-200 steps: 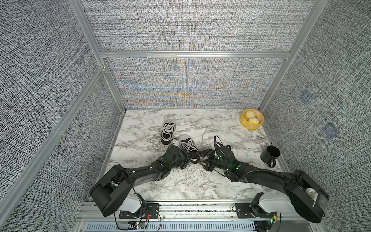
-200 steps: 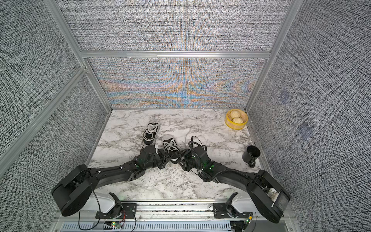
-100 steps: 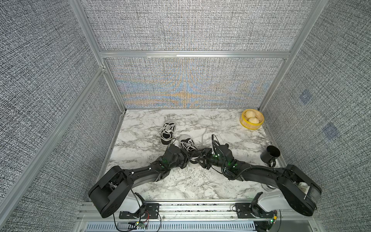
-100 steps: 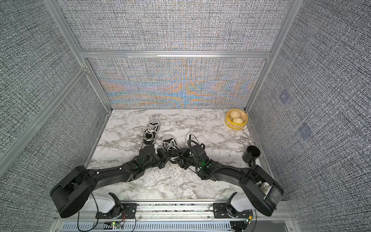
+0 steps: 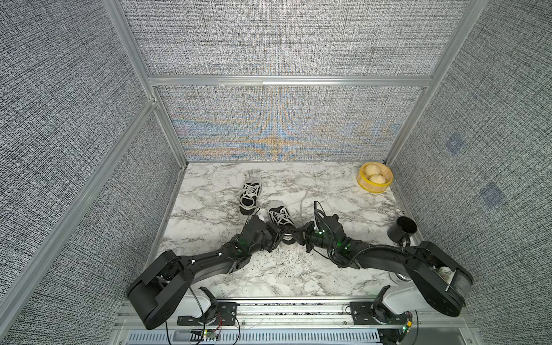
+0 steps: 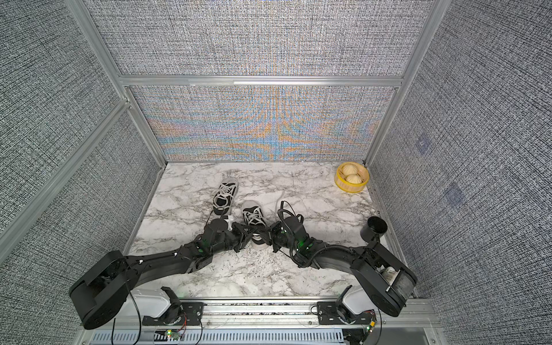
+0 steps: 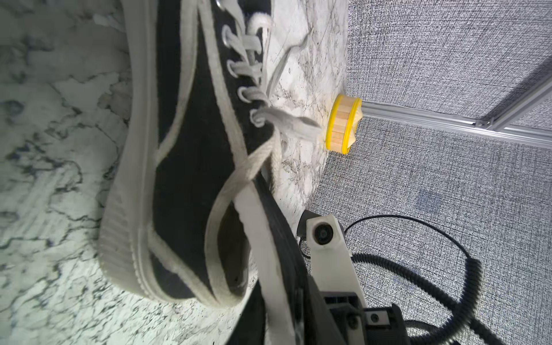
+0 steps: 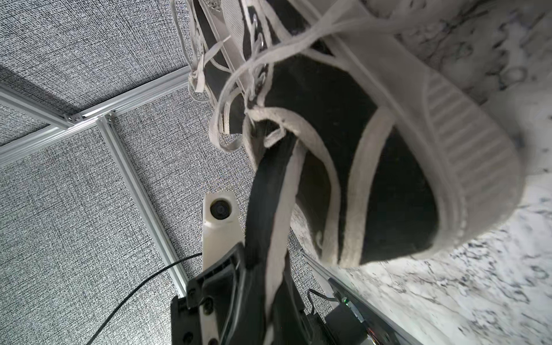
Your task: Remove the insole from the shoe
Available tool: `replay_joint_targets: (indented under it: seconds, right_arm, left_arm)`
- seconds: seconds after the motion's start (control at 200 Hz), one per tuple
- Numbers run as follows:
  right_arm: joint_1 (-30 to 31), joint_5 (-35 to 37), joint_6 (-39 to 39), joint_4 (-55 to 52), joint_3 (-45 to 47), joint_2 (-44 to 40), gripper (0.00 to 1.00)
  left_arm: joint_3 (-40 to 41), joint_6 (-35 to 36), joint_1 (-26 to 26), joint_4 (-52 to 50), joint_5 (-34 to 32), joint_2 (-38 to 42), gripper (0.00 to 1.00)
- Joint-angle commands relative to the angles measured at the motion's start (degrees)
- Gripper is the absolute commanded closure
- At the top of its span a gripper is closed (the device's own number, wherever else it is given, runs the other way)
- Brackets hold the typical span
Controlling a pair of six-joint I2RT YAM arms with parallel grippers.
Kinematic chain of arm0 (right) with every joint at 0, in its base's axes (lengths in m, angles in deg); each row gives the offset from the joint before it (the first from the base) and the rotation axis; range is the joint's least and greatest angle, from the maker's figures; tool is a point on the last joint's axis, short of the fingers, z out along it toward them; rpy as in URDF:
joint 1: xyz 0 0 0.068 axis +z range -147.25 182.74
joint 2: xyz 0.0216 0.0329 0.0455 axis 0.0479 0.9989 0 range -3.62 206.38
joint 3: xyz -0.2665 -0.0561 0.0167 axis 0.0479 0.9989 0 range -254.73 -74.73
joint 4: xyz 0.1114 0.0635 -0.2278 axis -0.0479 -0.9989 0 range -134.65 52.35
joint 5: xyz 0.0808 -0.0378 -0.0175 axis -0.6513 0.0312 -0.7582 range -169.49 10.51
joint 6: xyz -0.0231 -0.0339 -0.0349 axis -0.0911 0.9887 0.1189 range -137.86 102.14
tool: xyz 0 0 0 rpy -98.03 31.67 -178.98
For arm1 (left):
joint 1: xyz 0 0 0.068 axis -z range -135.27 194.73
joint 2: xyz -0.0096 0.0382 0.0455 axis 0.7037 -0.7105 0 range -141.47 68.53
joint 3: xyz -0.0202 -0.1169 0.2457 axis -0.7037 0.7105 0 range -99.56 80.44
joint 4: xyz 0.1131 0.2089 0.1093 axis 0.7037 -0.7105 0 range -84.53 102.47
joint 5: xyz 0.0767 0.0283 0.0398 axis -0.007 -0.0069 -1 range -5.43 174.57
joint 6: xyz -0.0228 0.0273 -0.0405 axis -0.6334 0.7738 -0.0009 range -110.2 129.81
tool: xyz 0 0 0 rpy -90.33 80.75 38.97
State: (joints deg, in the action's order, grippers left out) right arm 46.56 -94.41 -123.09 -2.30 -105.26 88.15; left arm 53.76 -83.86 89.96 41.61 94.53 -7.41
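Marble bench (image 5: 209, 215): white, grey-veined.
Walls (image 5: 283, 125): grey woven panels in an aluminium frame (image 5: 286, 80), on three sides.
Shoe (image 5: 279, 215): black canvas, mid-bench.
Insole (image 7: 257, 236): standing out of the shoe's heel opening.
Right fingers (image 5: 300, 231): pressed together on the insole.
Left fingers (image 5: 276, 236): at the heel; can't tell their spread.
Far right corner: yellow basket (image 5: 373, 189).

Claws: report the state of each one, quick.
Left claw: beside the insole; open or closed cannot be told.
Right claw: closed, holding the insole.
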Motion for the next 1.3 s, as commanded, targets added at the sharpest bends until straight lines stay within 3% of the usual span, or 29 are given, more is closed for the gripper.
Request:
replay_joint_targets:
  seconds: [0.0,0.12,0.315,0.475,0.68,0.851,0.986,1.176,1.291]
  right_arm:
    - [-0.17,0.31,0.36,1.67,0.55,-0.88,1.00]
    - [-0.96,-1.39,5.16,-4.52,0.56,-3.78,1.00]
    - [-2.20,-3.65,15.64,-15.49,-2.49,-7.10,1.00]
    - [-2.60,-4.40,19.52,-19.77,-3.30,-8.15,1.00]
    - [-3.03,-5.27,21.41,-21.84,-3.45,-8.74,1.00]
    - [-3.59,-6.35,23.19,-23.60,-4.22,-8.81,1.00]
    - [-4.05,-6.25,24.00,-25.29,-4.71,-9.75,1.00]
    - [-4.61,-7.48,24.72,-26.15,-5.35,-10.02,1.00]
    - [-5.06,-7.67,25.94,-27.51,-5.58,-10.49,1.00]
  left_arm:
    - [-0.19,4.87,-0.62,-4.72,-4.68,4.71,0.61]
    - [-3.76,18.72,-2.16,-24.57,-15.82,11.89,0.41]
    - [-12.69,35.02,-6.69,-35.84,-11.14,3.18,0.37]
    - [-16.98,35.47,-7.53,-31.70,-6.11,-7.70,0.35]
    - [-27.92,41.11,-8.59,-32.52,-4.49,-19.42,0.28]
    - [-40.55,49.04,-9.29,-44.63,-3.63,-29.74,0.27]
    - [-42.81,49.92,-9.29,-47.21,-7.33,-32.72,0.27]
    - [-46.49,51.03,-9.29,-48.76,-7.13,-36.83,0.28]
    - [-46.10,51.30,-9.29,-49.46,-8.47,-34.98,0.28]
